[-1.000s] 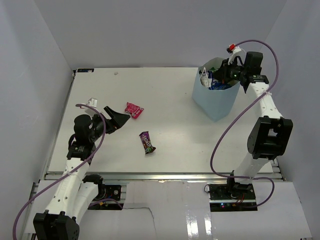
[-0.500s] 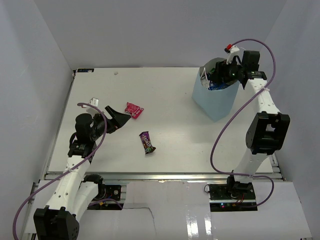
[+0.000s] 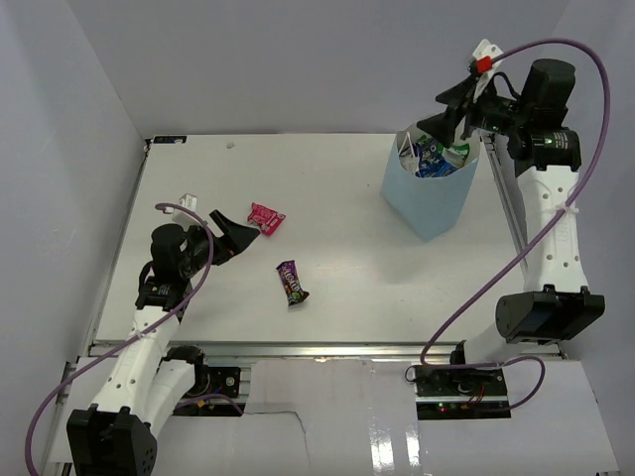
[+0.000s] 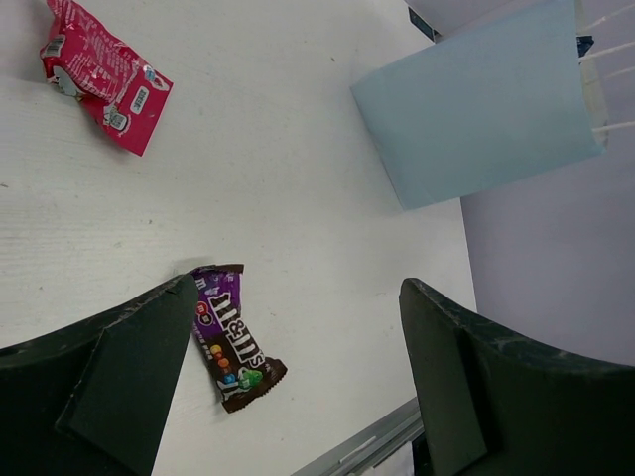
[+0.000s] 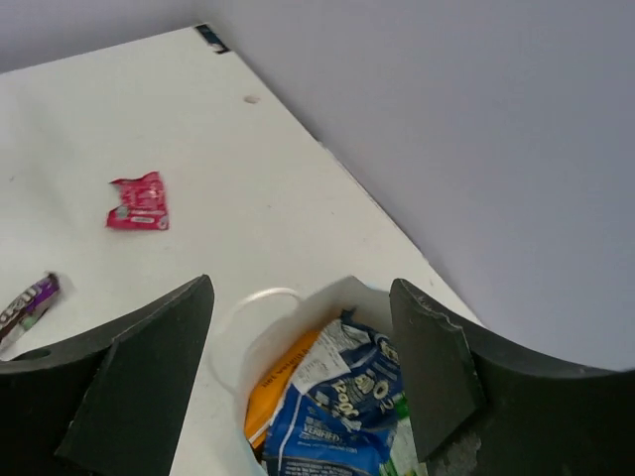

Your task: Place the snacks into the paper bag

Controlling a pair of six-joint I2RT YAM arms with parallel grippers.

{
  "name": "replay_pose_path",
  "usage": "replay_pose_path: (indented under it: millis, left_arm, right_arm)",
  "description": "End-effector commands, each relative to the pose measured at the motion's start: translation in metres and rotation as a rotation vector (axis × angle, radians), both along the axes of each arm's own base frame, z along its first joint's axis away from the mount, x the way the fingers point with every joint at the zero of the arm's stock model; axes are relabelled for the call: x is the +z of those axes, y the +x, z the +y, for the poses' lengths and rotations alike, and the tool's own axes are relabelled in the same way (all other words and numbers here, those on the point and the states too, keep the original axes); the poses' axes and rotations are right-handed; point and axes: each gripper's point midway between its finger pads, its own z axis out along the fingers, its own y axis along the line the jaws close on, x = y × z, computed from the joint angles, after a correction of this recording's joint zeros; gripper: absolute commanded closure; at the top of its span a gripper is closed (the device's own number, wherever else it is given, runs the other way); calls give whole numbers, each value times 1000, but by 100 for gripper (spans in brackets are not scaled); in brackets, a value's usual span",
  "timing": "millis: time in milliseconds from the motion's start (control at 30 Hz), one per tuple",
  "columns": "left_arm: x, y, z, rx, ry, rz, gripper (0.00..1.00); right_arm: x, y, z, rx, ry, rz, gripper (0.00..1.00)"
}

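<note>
Your right gripper: fingers spread, holding nothing, just above the paper bag mouth | dark blue bag and orange chip bag inside, below it | your left gripper: spread, holding nothing | pink packet just ahead of it, dark purple candy bar near, off to one side

A white table stands boxed in by plain pale grey walls at the back and both sides. An aluminium rail runs along its near edge; the light is even.
</note>
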Motion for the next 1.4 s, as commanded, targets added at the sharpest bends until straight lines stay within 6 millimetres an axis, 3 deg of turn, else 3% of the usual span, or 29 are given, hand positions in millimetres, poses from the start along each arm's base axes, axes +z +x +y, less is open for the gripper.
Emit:
replay_pose_path:
  millis: [0,67,100,133,200,233,267,367,467,567,800,967,1200,1367]
  left_arm:
    - [12,4,7,32,30,-25,5]
    - [10,5,10,57,27,-11,4]
    - [7,4,11,65,30,4,4]
    - [6,3,12,74,28,12,4]
    - [-1,3,19,126,28,51,4]
    - [-1,3,22,146,30,59,4]
    - [-7,0,25,173,27,100,4]
    - [-16,-5,42,287,35,172,5]
    - [-26,-14,57,395,34,239,7]
    - [-30,-24,64,443,20,262,8]
    - [-33,-36,66,471,-18,263,11]
    - [-36,-35,64,464,-17,285,12]
    - [-40,-29,56,422,-23,298,12]
    - [-43,-26,52,393,-24,293,13]
  right_arm:
    - [2,-73,68,390,-52,-71,23]
    - [-29,-91,92,435,-106,2,23]
    - [-38,-113,120,509,-131,4,23]
    - [-71,-113,130,480,-171,95,23]
    - [-104,-132,166,530,-206,169,24]
    - [-142,-131,172,451,-241,302,24]
    - [-157,-129,183,419,-256,330,23]
    - [-232,-147,228,337,-342,527,21]
    - [-279,-147,254,168,-334,642,17]
    - [-312,-152,271,94,-354,722,16]
    - [-358,-165,294,75,-360,870,17]
    - [-384,-182,300,89,-404,927,31]
    - [-389,-190,303,124,-428,911,55]
    - [-376,-187,297,181,-430,859,82]
